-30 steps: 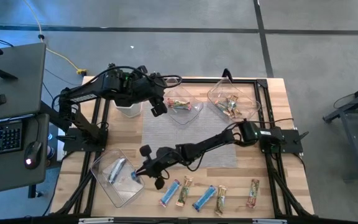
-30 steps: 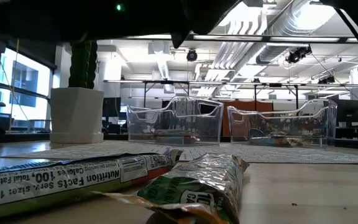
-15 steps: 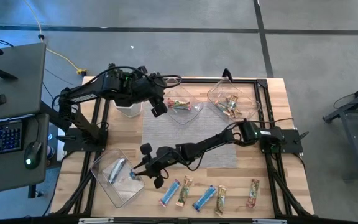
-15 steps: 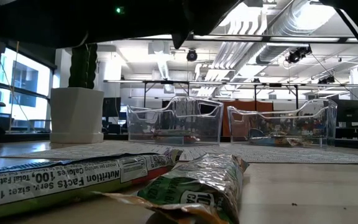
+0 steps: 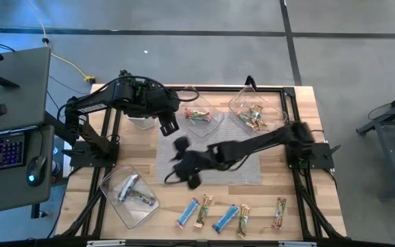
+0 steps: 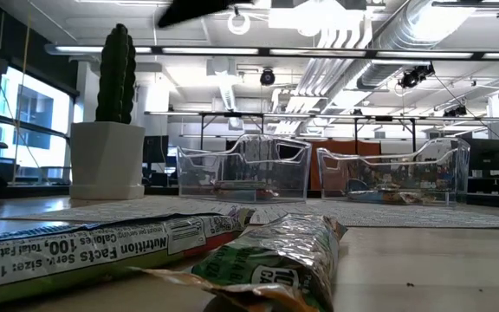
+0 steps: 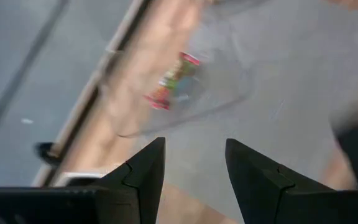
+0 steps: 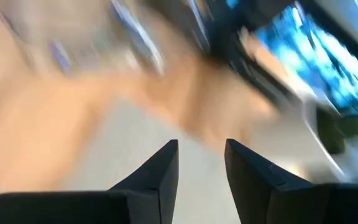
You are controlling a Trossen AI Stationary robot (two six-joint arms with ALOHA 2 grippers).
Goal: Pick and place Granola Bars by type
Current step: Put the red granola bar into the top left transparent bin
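Right gripper (image 5: pixel 184 167): fingers apart, empty, over grey mat (image 5: pixel 238 171).
Left gripper (image 7: pixel 191 163): fingers apart, empty, near far edge.
Risk: five glossy wrapped granola bars (image 5: pixel 226 217) crowd near edge; a grab may nudge neighbours.

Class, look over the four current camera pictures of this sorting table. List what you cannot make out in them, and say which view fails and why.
- Right wrist view: motion blur smears everything beyond the right tool; no object is identifiable.
- High view: the right tool is blurred, its fingers indistinct.
- High view: wrapper print on the wrapped granola bars along the near edge is too small to read.
- Low view: the green foil-wrapped bar is cut off by the bottom edge.
- Low view: contents of the clear plastic trays are too far off to identify.
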